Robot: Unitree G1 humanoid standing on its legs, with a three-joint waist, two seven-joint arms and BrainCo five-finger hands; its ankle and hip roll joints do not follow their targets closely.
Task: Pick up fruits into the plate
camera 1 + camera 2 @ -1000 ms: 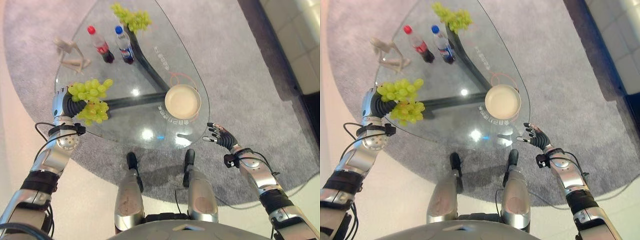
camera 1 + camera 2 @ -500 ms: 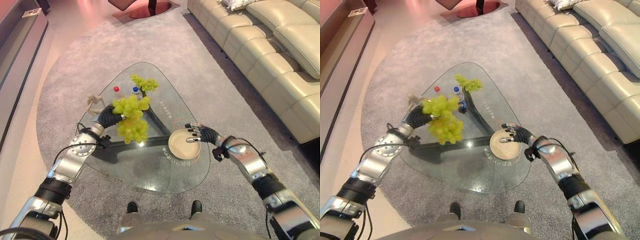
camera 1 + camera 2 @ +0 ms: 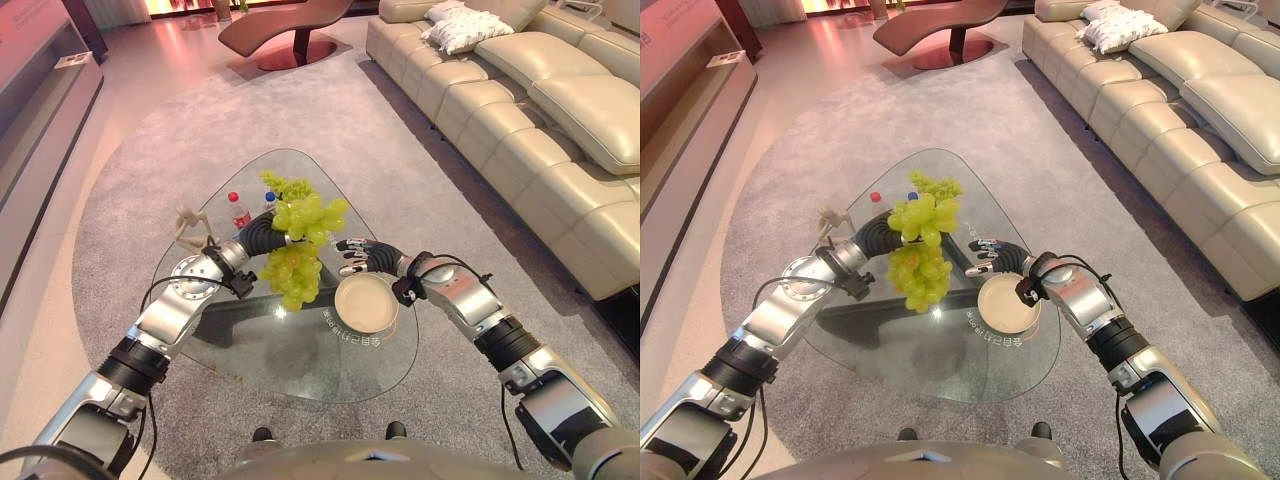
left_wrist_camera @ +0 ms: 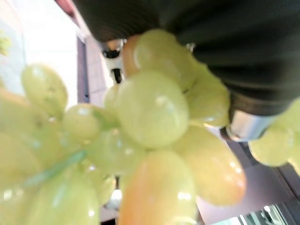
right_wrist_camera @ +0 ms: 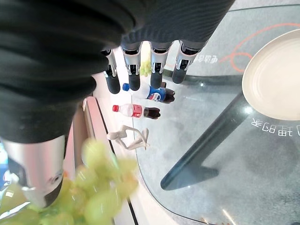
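Note:
My left hand (image 3: pixel 260 236) is shut on a big bunch of green grapes (image 3: pixel 298 250) and holds it in the air above the glass table (image 3: pixel 260 345), just left of the cream plate (image 3: pixel 365 303). From very close, the left wrist view shows the grapes (image 4: pixel 150 117) against the hand's dark cover. My right hand (image 3: pixel 366 256) is open, fingers straight, hovering over the plate's far edge next to the hanging bunch. The plate is bare. A second bunch of grapes (image 3: pixel 283 186) lies at the table's far end.
Two small bottles, one red-capped (image 3: pixel 237 209) and one blue-capped (image 3: pixel 268 200), stand behind the held bunch. A wooden figure (image 3: pixel 190 222) sits at the table's left edge. A cream sofa (image 3: pixel 530 130) runs along the right, and a brown lounge chair (image 3: pixel 285 28) stands far back.
The camera has tilted up. My left hand has carried the grapes up and to the right, close to the plate. My right hand rose from the table's near edge to the plate.

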